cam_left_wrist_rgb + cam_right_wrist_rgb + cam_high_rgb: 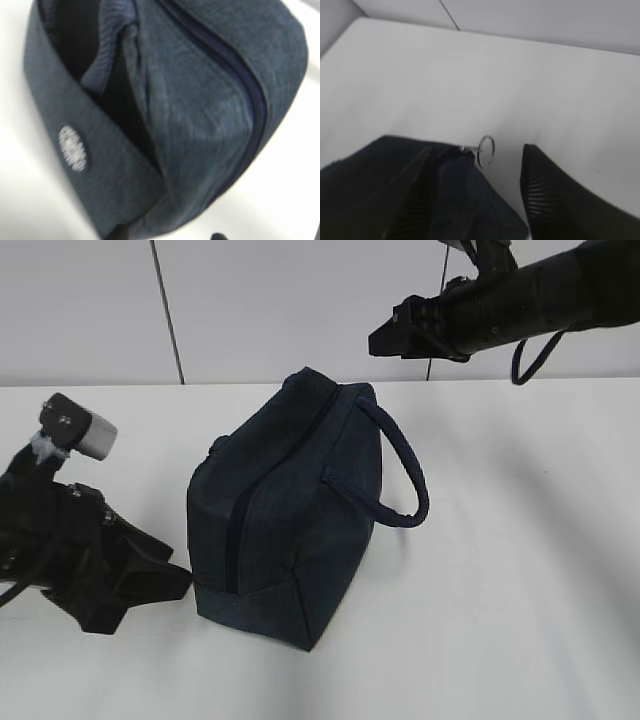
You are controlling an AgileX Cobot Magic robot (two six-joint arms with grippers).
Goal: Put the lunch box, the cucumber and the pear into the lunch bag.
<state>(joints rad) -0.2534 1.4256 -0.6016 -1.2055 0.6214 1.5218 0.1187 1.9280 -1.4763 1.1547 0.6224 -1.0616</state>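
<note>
The dark navy lunch bag [290, 510] stands in the middle of the white table, its zipper [236, 525] looking shut and one looped handle [405, 465] hanging on its right side. My left gripper [178, 575] is open, above the table at the bag's near-left end. That end fills the left wrist view [200, 100]. My right gripper [385, 340] hangs open in the air above the bag's far end. In the right wrist view, one ribbed finger [545, 200] is beside the silver ring pull [486, 150], not touching it. The lunch box, cucumber and pear are out of view.
The white tabletop [520, 570] stretches to the right of the bag and in front of it. A white wall [300, 300] with a dark seam rises behind the table. A pale round patch [72, 148] marks the bag's long left side.
</note>
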